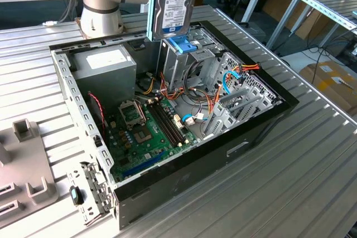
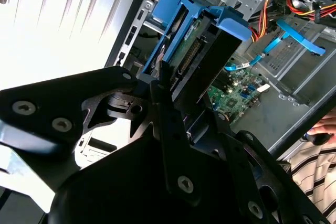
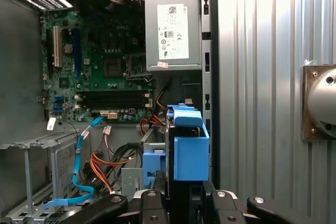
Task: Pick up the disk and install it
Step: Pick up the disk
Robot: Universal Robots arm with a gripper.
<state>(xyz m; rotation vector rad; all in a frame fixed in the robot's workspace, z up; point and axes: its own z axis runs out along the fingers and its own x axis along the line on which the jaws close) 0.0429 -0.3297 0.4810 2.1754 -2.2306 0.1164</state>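
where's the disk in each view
exterior view: the disk upright at top centre, above the drive cage.
second wrist view: the disk edge-on, over the open case.
first wrist view: its blue-framed end, by the case wall.
shared landmark: the green motherboard.

Disk (image 1: 174, 5): smooth silver-grey metal shell w/ glossy white paper label. Its carrier rail (image 1: 150, 9) is light-blue plastic, semi-matt. Gripper (image 3: 186, 203): matt black, bright metal screw heads. Bench (image 1: 312, 154): ribbed bare metal, dull sheen. PC case (image 1: 223, 160): black painted outside, raw grey sheet metal inside. Motherboard (image 1: 148, 132): green circuit board, slight gloss. Bracket (image 1: 184, 44): darker blue plastic, on a perforated bare-metal drive cage (image 1: 184, 68). PSU (image 1: 106, 65): grey metal, white paper sticker.
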